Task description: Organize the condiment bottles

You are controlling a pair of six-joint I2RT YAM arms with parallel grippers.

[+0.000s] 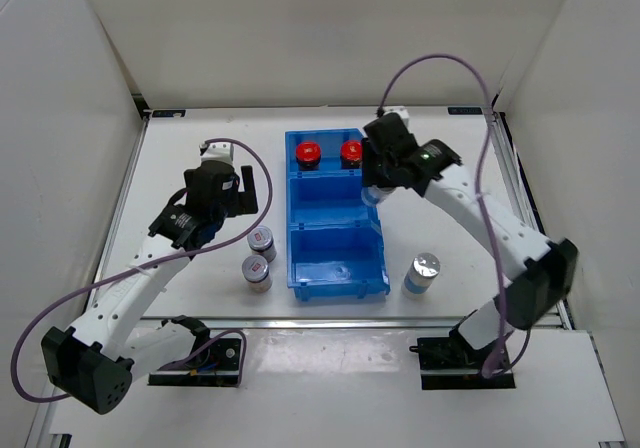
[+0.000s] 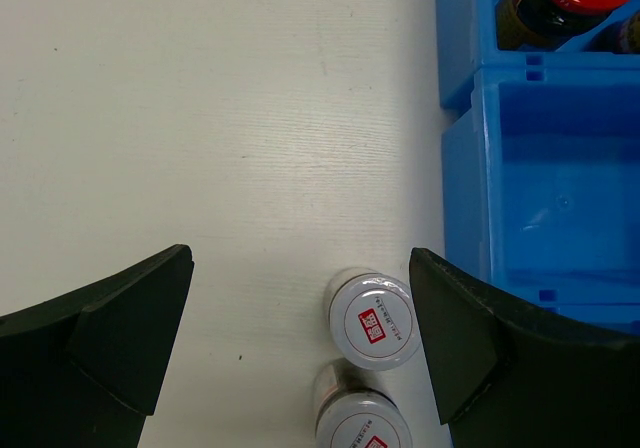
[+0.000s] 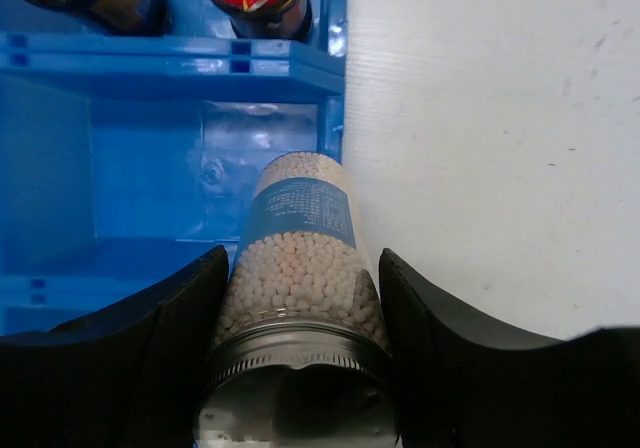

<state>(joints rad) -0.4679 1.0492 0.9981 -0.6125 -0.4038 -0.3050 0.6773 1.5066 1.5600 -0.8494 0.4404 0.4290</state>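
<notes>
The right claw (image 3: 300, 278) pinches a blue-white bottle (image 3: 300, 213) over the blue bin's (image 3: 160, 63) middle compartment, close by its right wall; I'd nudge it inward before lowering it upright. The left claw (image 2: 300, 268) hangs spread above two grey-topped bottles (image 2: 372, 320).

The top view looks steeply down from behind the arm bases over the whole desk (image 1: 250, 130). Both wrist views hang close above it, facing downward, sharing the blue bin (image 1: 338, 286) and red-capped bottles (image 1: 308, 153).
</notes>
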